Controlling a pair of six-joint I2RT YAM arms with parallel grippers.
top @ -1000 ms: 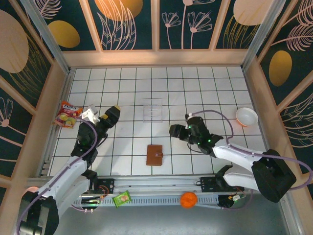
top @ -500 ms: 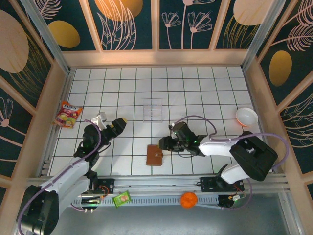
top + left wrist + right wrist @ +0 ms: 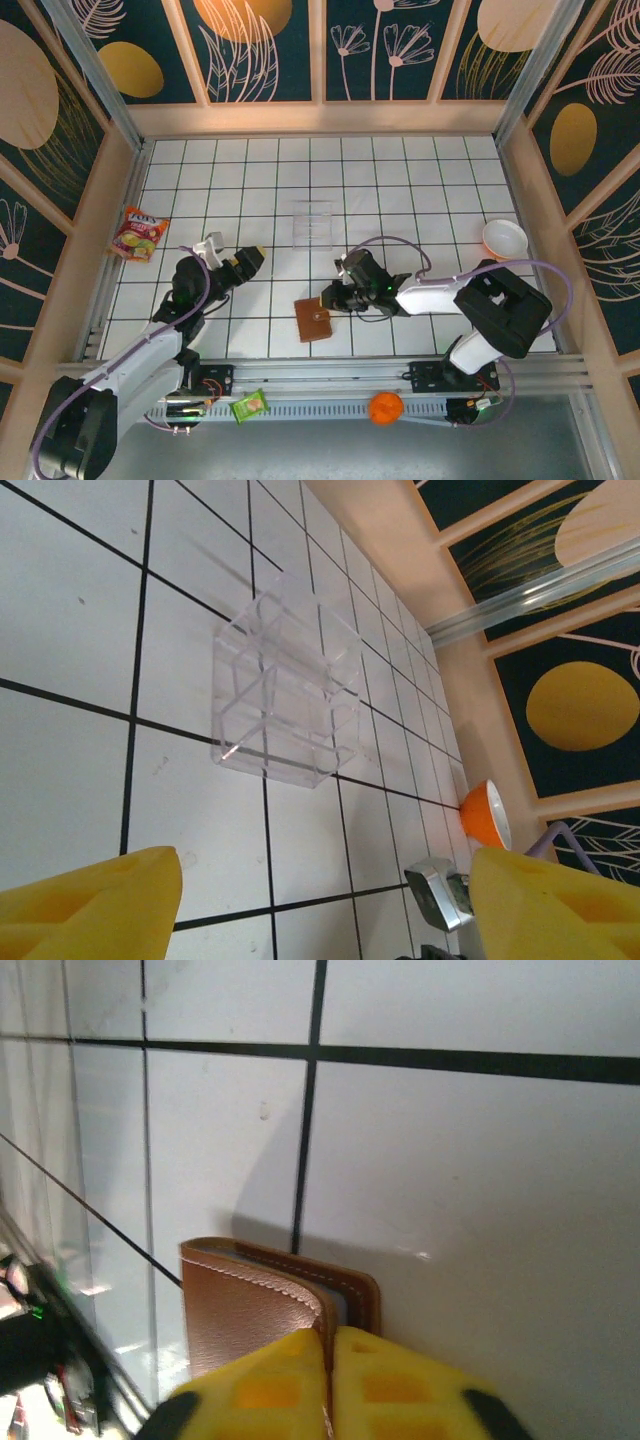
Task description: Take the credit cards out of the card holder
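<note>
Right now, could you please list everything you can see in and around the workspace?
card holder: one, brown, folded, front centre
plastic tray: one, clear, beyond the card holder
bowl: one, orange and white, right side
snack packet: one, red and yellow, left side
sachet: one, green, on the front rail
round object: one, orange, on the front rail
left hand: one, yellow fingers, open
right hand: one, yellow fingers, shut on the card holder's edge

I see a clear plastic divided tray mid-way across the white black-gridded tabletop, red-and-yellow snack packet far left, orange-and-white bowl far right, small green sachet and orange round object on the near rail
</note>
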